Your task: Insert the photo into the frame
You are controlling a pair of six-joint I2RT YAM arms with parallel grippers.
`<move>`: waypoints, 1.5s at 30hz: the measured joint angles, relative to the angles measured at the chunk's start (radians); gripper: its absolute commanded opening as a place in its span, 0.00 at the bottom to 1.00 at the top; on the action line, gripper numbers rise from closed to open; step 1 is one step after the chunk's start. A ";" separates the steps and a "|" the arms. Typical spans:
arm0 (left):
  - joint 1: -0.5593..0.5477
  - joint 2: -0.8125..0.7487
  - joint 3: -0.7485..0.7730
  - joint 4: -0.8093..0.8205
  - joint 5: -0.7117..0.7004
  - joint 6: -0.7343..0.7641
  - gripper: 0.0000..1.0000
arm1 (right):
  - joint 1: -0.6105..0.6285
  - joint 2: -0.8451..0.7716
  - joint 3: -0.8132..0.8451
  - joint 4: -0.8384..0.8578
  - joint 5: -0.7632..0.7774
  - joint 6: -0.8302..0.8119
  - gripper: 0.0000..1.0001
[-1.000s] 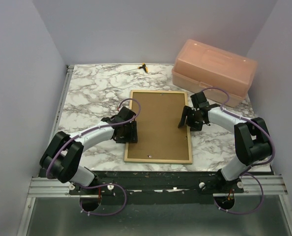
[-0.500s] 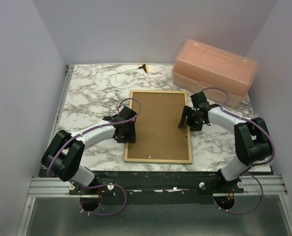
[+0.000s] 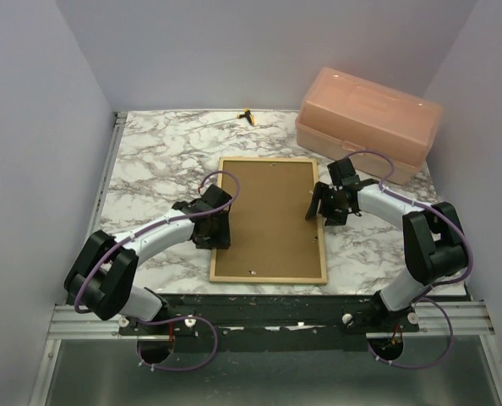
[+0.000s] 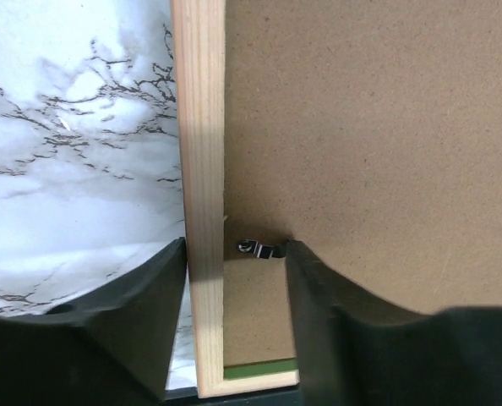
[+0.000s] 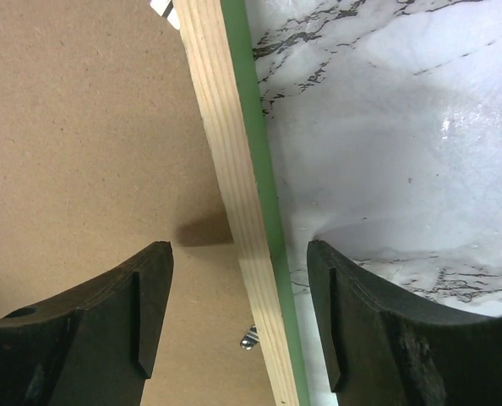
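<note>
The frame (image 3: pixel 268 277) lies back up at the table's middle, light wood rails showing, with the brown hardboard backing panel (image 3: pixel 272 216) inside it. The photo is hidden. My left gripper (image 3: pixel 215 227) is open and straddles the frame's left rail (image 4: pixel 202 169), one finger on the marble and one over the backing (image 4: pixel 369 127). My right gripper (image 3: pixel 323 207) is open and straddles the right rail (image 5: pixel 230 169), whose green edge shows. A small metal clip (image 4: pixel 259 249) sits by the left rail, and another clip (image 5: pixel 248 340) by the right rail.
A pink plastic box (image 3: pixel 369 118) stands at the back right, close behind my right arm. A small yellow and black object (image 3: pixel 248 116) lies at the table's back edge. Walls close in the table on the left, back and right.
The frame with its backing has slid a little to the left, and my left gripper moved left with it. The right arm has not moved.
</note>
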 measured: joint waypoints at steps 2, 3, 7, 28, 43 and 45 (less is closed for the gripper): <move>0.000 -0.008 0.000 -0.014 -0.001 0.004 0.66 | 0.000 -0.002 -0.002 0.003 -0.002 0.000 0.71; 0.000 -0.012 -0.001 -0.022 -0.004 0.005 0.66 | 0.000 -0.002 -0.003 0.006 -0.005 0.000 0.71; 0.001 -0.031 -0.011 -0.032 -0.005 0.007 0.65 | 0.000 -0.005 -0.006 0.011 -0.009 0.000 0.71; 0.008 -0.048 -0.037 -0.092 -0.042 0.026 0.52 | 0.000 -0.037 -0.049 0.008 0.025 -0.008 0.08; 0.008 0.009 0.012 -0.102 -0.034 0.026 0.57 | 0.001 -0.043 -0.050 0.010 0.043 -0.069 0.00; 0.008 0.011 0.012 -0.092 -0.031 0.025 0.57 | 0.001 -0.043 -0.050 0.010 0.043 -0.070 0.00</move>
